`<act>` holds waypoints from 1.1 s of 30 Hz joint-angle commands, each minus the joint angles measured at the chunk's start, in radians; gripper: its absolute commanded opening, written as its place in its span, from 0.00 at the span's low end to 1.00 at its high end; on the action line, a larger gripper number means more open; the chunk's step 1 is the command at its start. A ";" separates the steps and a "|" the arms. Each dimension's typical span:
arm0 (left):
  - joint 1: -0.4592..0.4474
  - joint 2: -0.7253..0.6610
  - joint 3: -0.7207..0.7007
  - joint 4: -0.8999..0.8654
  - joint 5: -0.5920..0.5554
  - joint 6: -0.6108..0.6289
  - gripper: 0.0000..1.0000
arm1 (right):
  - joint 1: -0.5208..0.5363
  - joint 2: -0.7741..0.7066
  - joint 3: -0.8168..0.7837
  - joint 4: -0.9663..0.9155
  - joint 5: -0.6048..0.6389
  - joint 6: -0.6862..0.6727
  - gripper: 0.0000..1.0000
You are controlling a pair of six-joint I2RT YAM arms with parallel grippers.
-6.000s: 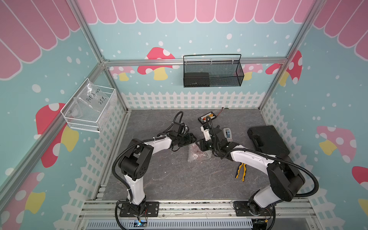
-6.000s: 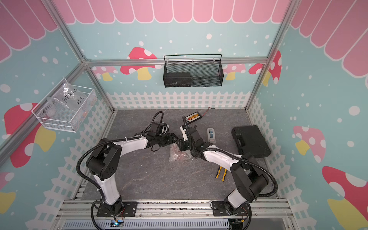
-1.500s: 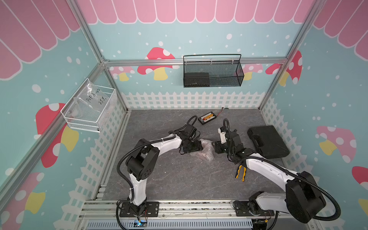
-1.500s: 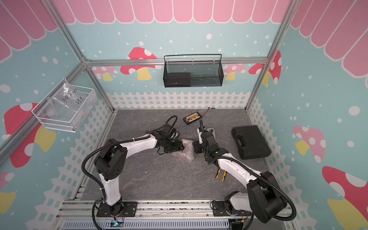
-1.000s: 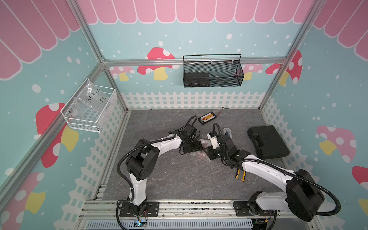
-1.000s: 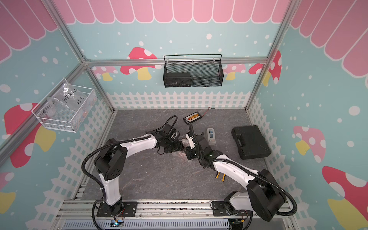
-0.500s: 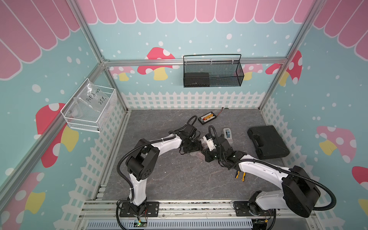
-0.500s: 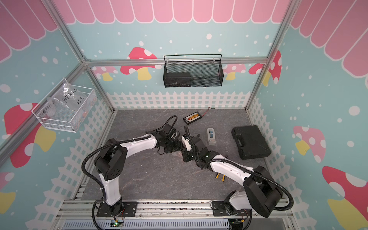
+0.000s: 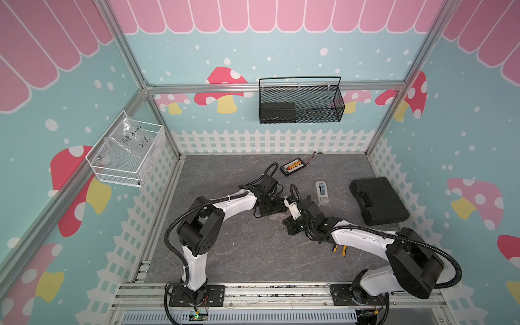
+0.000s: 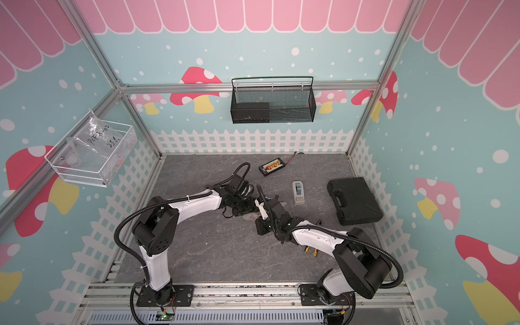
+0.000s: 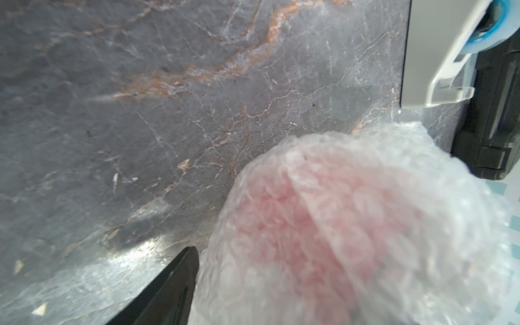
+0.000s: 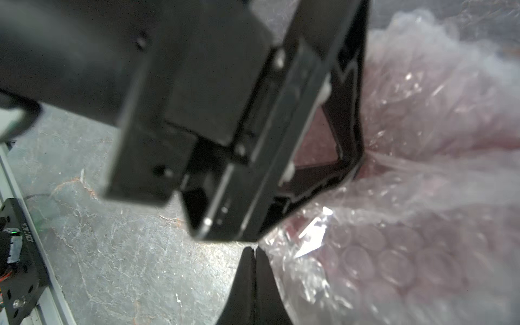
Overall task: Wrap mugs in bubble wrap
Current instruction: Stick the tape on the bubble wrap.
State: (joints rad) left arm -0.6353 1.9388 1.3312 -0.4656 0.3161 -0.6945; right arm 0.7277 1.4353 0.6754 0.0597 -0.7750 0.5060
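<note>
Teal mushroom walls [image 9: 281, 50] carry a black basket [image 9: 315, 104] and a white basket [image 9: 118, 174]. The floor [image 9: 239, 253] is veined grey stone.

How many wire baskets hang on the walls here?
2: a black basket on the back wall, a white basket on the left wall holding a clear bag. None seems hidden.

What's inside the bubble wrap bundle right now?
Through the bubble wrap a blurred red shape shows, the mug. Its rim, handle and which way it lies are hidden by the layers.
</note>
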 commanded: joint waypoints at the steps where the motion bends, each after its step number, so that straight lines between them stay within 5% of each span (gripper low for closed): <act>1: -0.002 -0.037 -0.010 0.016 0.010 -0.017 0.77 | -0.004 0.005 -0.029 0.022 0.082 0.009 0.01; 4: 0.000 -0.037 -0.015 0.016 0.011 -0.016 0.77 | -0.023 0.007 -0.049 0.025 0.133 0.002 0.01; 7: 0.000 -0.034 -0.017 0.018 0.010 -0.017 0.77 | -0.019 -0.006 -0.039 0.022 0.048 -0.016 0.05; 14: 0.001 -0.038 -0.016 0.017 0.009 -0.017 0.77 | -0.008 -0.213 0.047 -0.195 -0.044 -0.104 0.26; 22: 0.004 -0.090 -0.015 0.020 -0.007 -0.019 0.80 | -0.208 -0.239 0.120 -0.281 0.094 -0.111 0.38; 33: 0.074 -0.323 -0.055 -0.002 -0.133 0.013 0.92 | -0.261 -0.190 0.169 -0.296 0.294 -0.145 0.61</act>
State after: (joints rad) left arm -0.5945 1.7065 1.3087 -0.4576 0.2695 -0.6987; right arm 0.4873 1.2659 0.8047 -0.2222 -0.6140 0.3882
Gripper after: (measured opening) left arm 0.909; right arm 0.599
